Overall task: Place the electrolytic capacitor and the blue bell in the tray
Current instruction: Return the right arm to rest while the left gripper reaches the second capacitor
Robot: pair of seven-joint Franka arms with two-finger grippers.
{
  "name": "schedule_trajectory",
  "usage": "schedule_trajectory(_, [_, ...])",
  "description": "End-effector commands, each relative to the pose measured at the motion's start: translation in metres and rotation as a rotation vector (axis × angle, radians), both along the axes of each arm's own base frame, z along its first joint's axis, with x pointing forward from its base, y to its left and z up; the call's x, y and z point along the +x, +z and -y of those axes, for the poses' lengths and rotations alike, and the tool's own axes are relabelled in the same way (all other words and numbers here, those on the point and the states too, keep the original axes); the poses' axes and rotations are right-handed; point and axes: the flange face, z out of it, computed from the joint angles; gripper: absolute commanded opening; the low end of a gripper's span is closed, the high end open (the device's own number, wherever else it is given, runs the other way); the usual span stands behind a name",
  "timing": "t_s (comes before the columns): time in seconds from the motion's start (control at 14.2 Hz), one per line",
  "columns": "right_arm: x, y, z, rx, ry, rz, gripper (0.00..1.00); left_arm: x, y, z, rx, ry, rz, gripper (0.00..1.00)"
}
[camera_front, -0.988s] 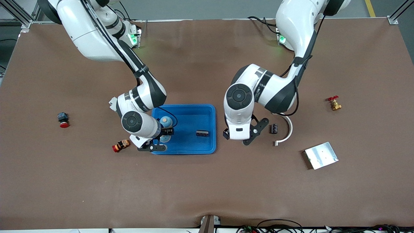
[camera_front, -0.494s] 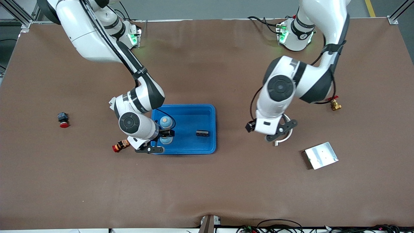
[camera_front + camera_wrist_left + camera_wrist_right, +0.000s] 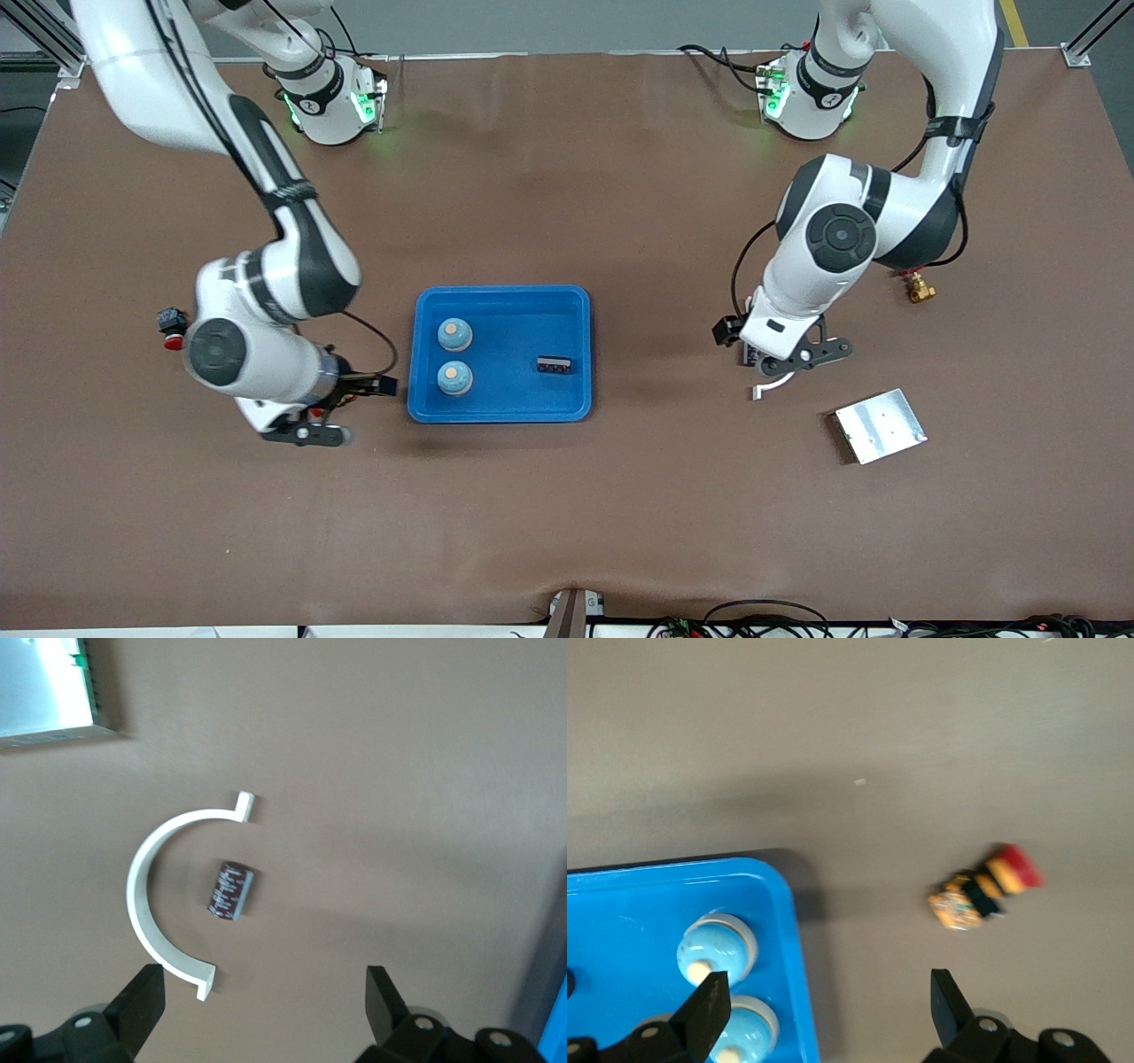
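Two blue bells (image 3: 454, 355) are sitting in the tray (image 3: 500, 412). The right gripper (image 3: 824, 1010) is hovering wide open and empty over the tray's edge toward the right arm's end. The left gripper (image 3: 261, 1005) is hanging wide open, holding nothing, over the electrolytic capacitor (image 3: 232, 891) lying inside a white curved bracket (image 3: 155, 904) on the table

A brown mat (image 3: 567, 496) covers the table — grey floor and aluminium frame posts (image 3: 1085, 40) show at its edges.
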Motion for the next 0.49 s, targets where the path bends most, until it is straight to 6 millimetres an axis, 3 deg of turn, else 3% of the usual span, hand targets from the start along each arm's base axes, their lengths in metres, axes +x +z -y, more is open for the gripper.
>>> schedule_trajectory(0.0, [-0.011,0.055,0.028,0.000,-0.032,0.012,1.00,-0.011,-0.004,0.019,0.002,-0.099,0.000,1.00])
schedule_trajectory(0.21, [-0.022,0.108,0.051,-0.012,-0.062,0.034,1.00,-0.012,-0.012,0.012,0.025,-0.162,0.007,1.00])
schedule_trajectory(0.42, [-0.035,0.163,0.076,-0.019,-0.082,0.054,1.00,-0.034,-0.037,-0.002,-0.014,-0.234,0.090,1.00])
